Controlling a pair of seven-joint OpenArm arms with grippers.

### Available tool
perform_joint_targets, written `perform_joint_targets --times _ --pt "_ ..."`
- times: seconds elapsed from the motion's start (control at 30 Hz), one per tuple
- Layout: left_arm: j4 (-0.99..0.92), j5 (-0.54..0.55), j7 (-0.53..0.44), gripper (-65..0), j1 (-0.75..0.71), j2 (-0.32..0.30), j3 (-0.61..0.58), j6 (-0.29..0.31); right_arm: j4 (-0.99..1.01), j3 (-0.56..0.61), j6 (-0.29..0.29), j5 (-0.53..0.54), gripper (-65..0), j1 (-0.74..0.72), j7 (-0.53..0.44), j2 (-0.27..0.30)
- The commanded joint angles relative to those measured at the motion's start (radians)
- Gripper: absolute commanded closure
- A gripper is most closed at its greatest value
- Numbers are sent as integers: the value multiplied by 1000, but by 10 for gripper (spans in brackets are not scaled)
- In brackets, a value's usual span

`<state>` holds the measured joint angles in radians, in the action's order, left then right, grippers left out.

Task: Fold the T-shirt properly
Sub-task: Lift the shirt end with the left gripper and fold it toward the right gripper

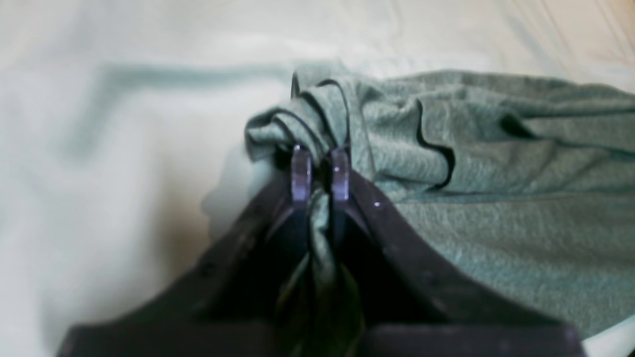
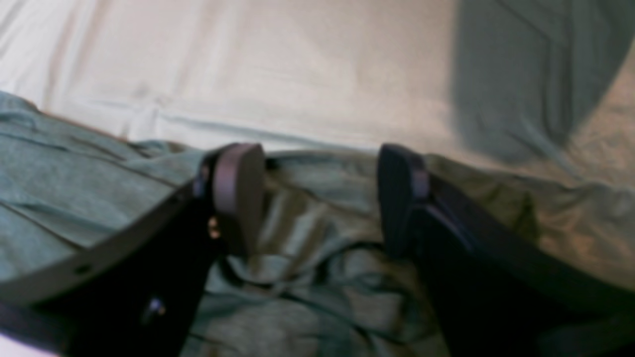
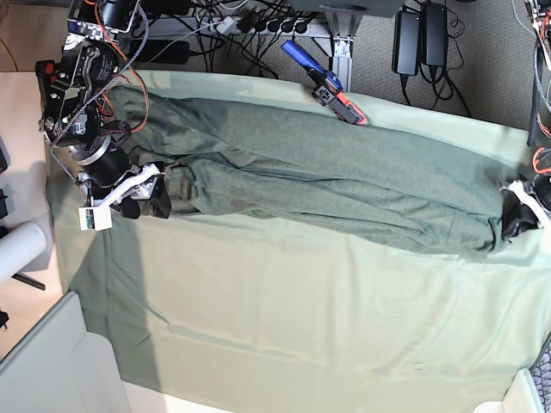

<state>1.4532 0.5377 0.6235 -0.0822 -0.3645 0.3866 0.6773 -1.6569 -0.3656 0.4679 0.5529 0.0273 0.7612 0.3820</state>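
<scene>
The dark olive-green T-shirt [image 3: 327, 181] lies stretched as a long wrinkled band across the back half of the pale green table cloth [image 3: 301, 310]. At its right end my left gripper [image 3: 519, 215] is low at the table's right edge. In the left wrist view this left gripper [image 1: 321, 171] is shut on a bunched fold of the T-shirt [image 1: 496, 223]. At the shirt's left end sits my right gripper [image 3: 159, 196]. Seen from the right wrist, the right gripper [image 2: 317, 198] stands open, its fingers [image 2: 238, 193] straddling rumpled T-shirt [image 2: 74, 188] fabric without pinching it.
A blue and red tool [image 3: 323, 82] lies at the table's back edge, just behind the shirt. Cables and power bricks [image 3: 422, 39] hang behind the table. A white roll [image 3: 17, 249] sits off the left edge. A pale panel [image 3: 52, 361] borders the front left corner.
</scene>
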Motion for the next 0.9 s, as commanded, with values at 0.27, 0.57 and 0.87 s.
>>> perform_joint_targets --times 0.27,0.57,0.87 --pt "16 -64 -37 0 65 -73 6 -11 -19 -8 0 16 -360 -19 -21 14" --pt "269 -69 -36 0 13 -33 -70 21 -19 -8 1 16 -360 -19 -21 14" --pt "446 -217 -24 0 -7 7 -348 -37 -19 -8 1 16 -360 -21 -24 14"
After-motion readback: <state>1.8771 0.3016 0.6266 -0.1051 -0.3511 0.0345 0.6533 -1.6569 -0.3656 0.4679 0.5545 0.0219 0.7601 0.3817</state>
